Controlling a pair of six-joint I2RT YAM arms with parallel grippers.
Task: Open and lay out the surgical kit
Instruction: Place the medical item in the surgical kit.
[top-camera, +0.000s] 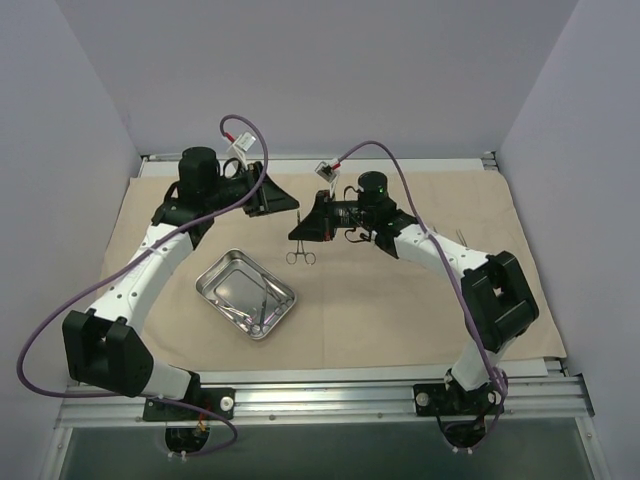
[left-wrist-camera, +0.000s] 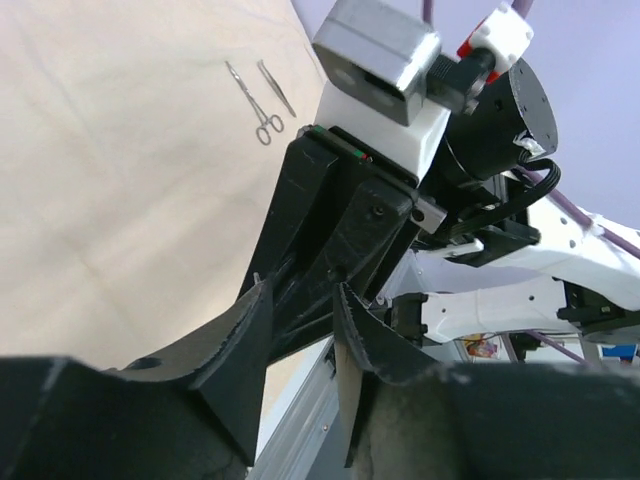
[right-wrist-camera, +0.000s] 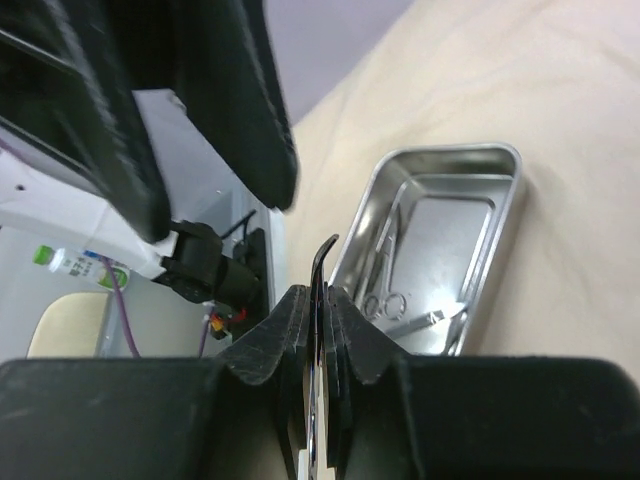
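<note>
The beige cloth (top-camera: 400, 300) lies spread flat over the table. The steel tray (top-camera: 214, 287) sits left of centre with a few ring-handled instruments (top-camera: 262, 306) in it; it also shows in the right wrist view (right-wrist-camera: 500, 205). My right gripper (top-camera: 300, 230) is shut on a slim curved-tip instrument (right-wrist-camera: 323, 262), held above the cloth just right of the tray, its ring handles (top-camera: 300, 257) hanging down. My left gripper (top-camera: 285, 203) is open and empty, close beside the right one. Two more instruments (left-wrist-camera: 264, 108) lie on the cloth to the right.
Metal rails (top-camera: 320, 395) run along the near table edge and another along the back. Grey walls close in on the left, the back and the right. Purple cables (top-camera: 60, 310) loop off both arms.
</note>
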